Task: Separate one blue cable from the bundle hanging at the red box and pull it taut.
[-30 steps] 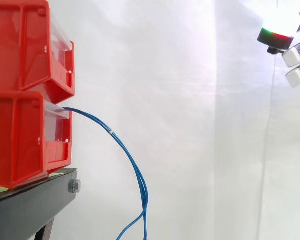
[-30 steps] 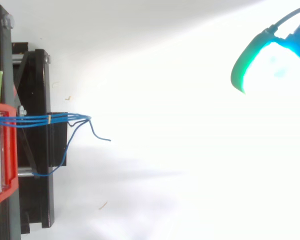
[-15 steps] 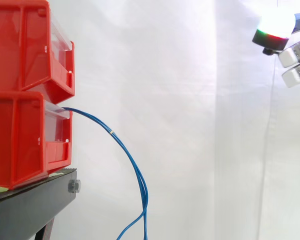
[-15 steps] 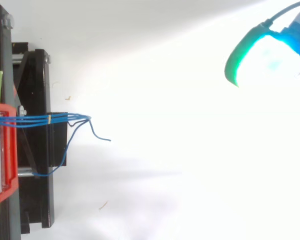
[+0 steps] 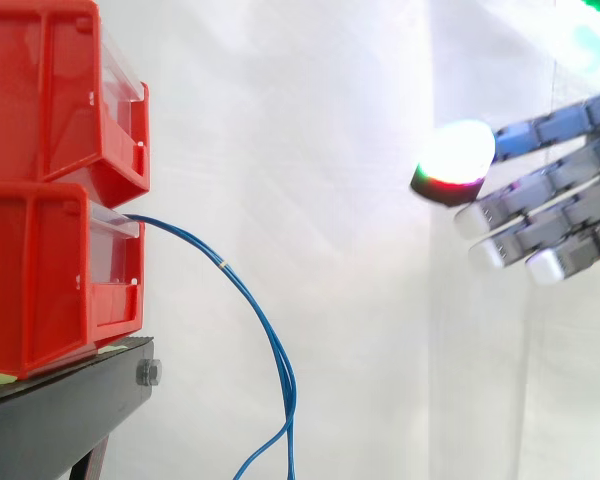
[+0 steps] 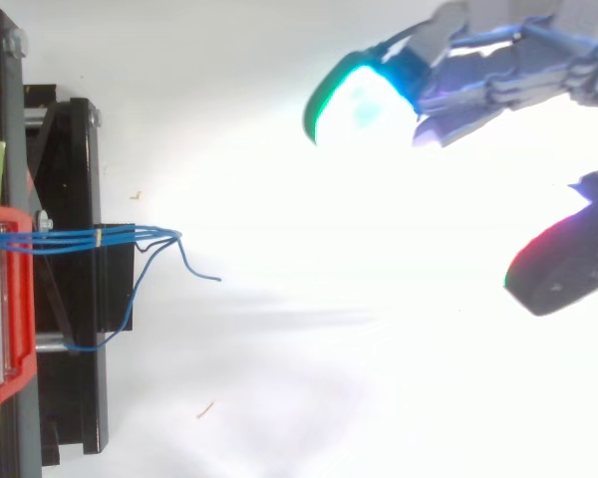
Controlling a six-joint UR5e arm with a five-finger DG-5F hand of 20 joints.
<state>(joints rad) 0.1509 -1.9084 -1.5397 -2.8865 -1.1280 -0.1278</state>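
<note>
hand point(image 5: 540, 187) has come in from the top-right corner, down and left toward the bins, and more of it shows now. Fingers straight and spread, thumb apart, holding nothing. blue cable bundle point(image 5: 250, 295) unchanged: hangs from the lower red bin point(image 5: 40, 280), arcs down, well left of the hand.

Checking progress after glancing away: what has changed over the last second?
The hand has come in from the upper right, down and left toward the blue cables, its fingers straight and holding nothing. It has not reached them. The cables hang from the red bins as before, and nothing else has moved.
</note>
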